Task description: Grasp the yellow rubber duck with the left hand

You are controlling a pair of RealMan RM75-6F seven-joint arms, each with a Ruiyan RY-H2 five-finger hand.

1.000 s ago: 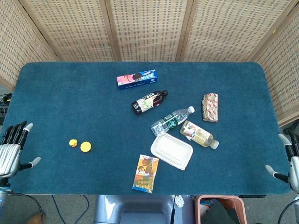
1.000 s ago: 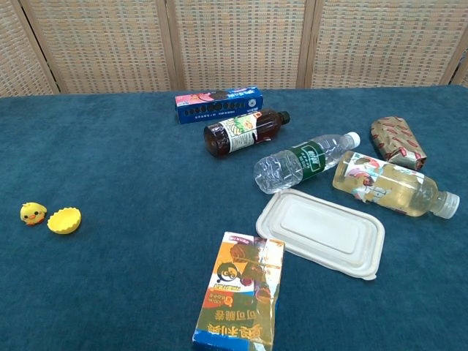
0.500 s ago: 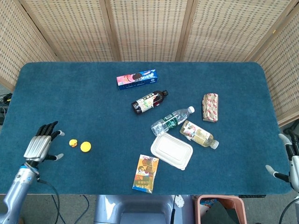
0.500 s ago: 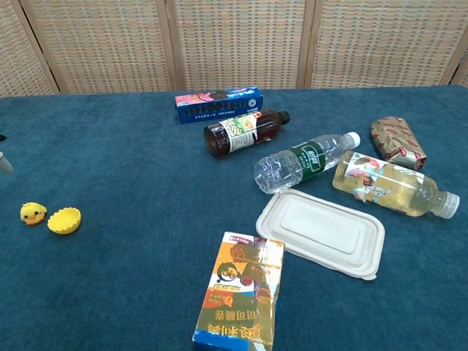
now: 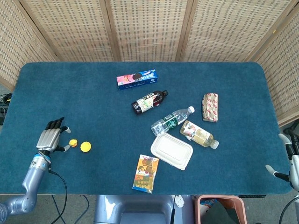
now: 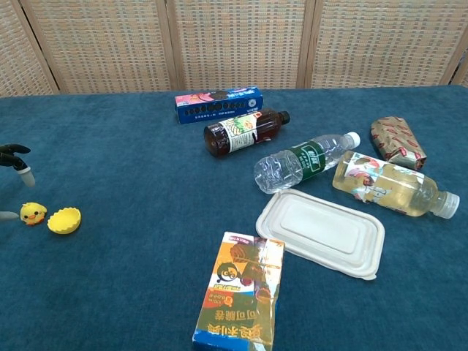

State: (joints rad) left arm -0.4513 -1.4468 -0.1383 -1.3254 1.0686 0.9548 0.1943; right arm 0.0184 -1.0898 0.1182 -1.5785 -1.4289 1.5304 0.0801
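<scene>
The small yellow rubber duck (image 5: 73,143) (image 6: 32,213) sits on the blue table near its left front, beside a yellow cup-shaped shell (image 5: 85,147) (image 6: 64,220). My left hand (image 5: 51,136) hovers just left of the duck with its fingers spread and nothing in it; the thumb tip lies close to the duck. In the chest view only its fingertips (image 6: 17,155) show at the left edge. My right hand (image 5: 289,158) stays at the table's right front edge, fingers apart and empty.
From the centre to the right lie a cookie box (image 5: 137,78), a dark bottle (image 5: 149,101), a clear water bottle (image 5: 172,119), a tea bottle (image 5: 199,134), a white lidded container (image 5: 172,151), a wrapped snack (image 5: 210,107) and a carton (image 5: 145,173).
My left hand has moved from the table's left edge rightward and forward, ending right beside the duck. The right hand and all objects stayed put.
</scene>
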